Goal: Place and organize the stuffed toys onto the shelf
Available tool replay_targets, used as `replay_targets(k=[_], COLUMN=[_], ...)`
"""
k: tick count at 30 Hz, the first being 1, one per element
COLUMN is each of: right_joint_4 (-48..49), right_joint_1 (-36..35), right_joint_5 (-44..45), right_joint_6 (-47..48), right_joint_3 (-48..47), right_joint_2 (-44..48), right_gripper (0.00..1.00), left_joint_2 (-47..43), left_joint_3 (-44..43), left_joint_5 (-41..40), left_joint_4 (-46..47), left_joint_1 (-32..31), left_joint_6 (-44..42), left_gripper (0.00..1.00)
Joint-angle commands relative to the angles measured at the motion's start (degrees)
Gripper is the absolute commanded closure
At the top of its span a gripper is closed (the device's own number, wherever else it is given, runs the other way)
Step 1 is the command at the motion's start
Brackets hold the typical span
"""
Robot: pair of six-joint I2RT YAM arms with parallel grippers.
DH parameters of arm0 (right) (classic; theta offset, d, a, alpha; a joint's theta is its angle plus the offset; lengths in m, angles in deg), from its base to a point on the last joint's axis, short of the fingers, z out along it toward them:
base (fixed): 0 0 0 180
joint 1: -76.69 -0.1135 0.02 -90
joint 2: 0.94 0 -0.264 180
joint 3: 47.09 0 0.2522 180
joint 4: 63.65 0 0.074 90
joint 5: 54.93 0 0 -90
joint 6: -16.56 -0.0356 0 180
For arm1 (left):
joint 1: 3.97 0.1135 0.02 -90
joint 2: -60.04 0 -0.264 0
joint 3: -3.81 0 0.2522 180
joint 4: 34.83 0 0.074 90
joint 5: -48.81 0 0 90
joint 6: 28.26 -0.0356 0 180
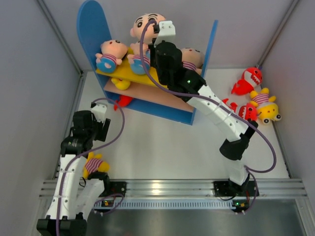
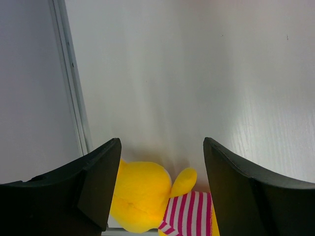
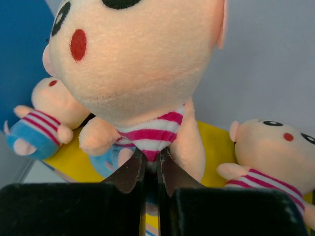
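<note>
Your right hand (image 3: pixel 149 162) is pinched almost closed on the striped shirt of a baby doll (image 3: pixel 138 59), gripping the cloth just under its chin. That doll's big head fills the wrist view above the fingers. It sits over the middle of the yellow upper board (image 3: pixel 211 142) of the shelf (image 1: pixel 91 29). You cannot tell from these views whether the doll rests on the board.

The shelf stands toward the far left corner of the counter (image 1: pixel 162 147), with its round-topped blue panel on the left. A second doll (image 1: pixel 112 55) lies at the left end of the upper board. A third doll (image 1: pixel 193 56) is at the right end, beside the straight blue panel (image 1: pixel 212 39). On the lower board (image 1: pixel 162 96), a yellow toy (image 1: pixel 120 83) shows at the left end. A red shark (image 1: pixel 124 102) pokes out at the shelf's left front; whether it is on that board or on the counter is unclear.

Your left hand (image 2: pixel 161 147) is spread wide and holds nothing. It hangs over a yellow striped animal (image 2: pixel 142 196) near the counter's near left corner. The animal's head sits between the two fingers at the bottom of the wrist view.

Along the right edge of the counter lie a far shark (image 1: pixel 251 78), a near shark (image 1: pixel 244 111) and a second yellow animal (image 1: pixel 264 104). The last two are touching.
</note>
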Motion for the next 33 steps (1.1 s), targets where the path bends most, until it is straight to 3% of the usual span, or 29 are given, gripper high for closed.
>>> replay_targets(k=[1,5,8,16,26,33], right_joint_4=[3.92,0.76,3.56,-1.27,-3.37,-6.09], right_joint_1=[0.82,1.79,2.23,5.22,5.83,5.75], right_joint_5=[9.23,15.63,18.63,14.17,3.09,2.73], right_joint_6=[1.63,-3.11,-4.78,-20.59,-28.51,-29.31], right_joint_3=[-2.38,-0.72,2.88,4.65,3.16,3.42], right_joint_2=[-2.09,-2.36,-1.57,-3.76,-8.51,-7.2], right_gripper=[1.0,1.0,1.0,1.0,1.0,1.0], left_joint_2=[-0.24,-0.51,-0.42,-0.6,-0.6,-0.51], left_joint_3=[0.5,0.5,0.59,0.85,0.68,0.85], left_joint_5=[1.1,1.45,2.25,2.33,2.16,1.81], left_joint_4=[3.51,3.42,3.51,3.68,3.77,4.03], left_joint_1=[0.31,0.31,0.31,0.31,0.31,0.31], left_joint_6=[1.1,1.28,1.19,1.1,1.01,0.84], left_gripper=[0.26,0.26,0.26,0.26,0.26,0.26])
